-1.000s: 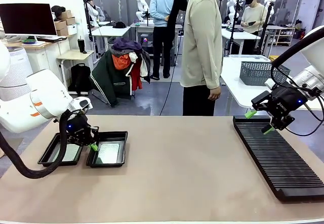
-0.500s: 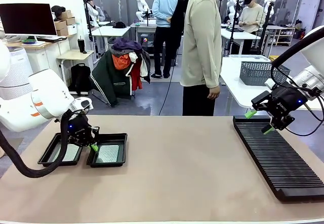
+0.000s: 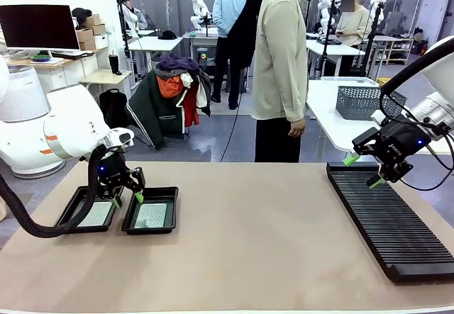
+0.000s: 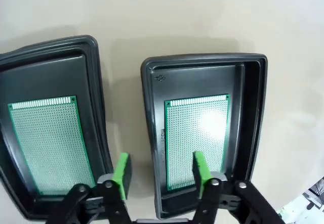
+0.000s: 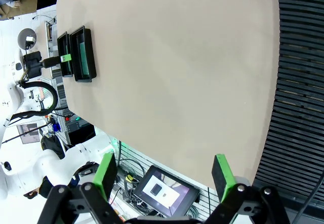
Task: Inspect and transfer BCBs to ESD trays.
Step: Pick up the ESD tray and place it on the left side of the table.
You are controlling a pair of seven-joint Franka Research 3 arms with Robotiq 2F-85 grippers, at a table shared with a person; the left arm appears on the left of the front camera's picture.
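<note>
Though boards lie close, no print legible.

Bright, even light; glare on one BCB.

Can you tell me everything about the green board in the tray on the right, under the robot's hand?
The board is a thin, flat rectangle, pale green with a darker green edge, covered in rows of tiny holes and a strip of fine contacts along its far end. It looks shiny, with a bright glare spot. It lies flat on the floor of a shallow black tray, taking up most of it. The left gripper hangs above its near end, jaws open, holding nothing.
</note>
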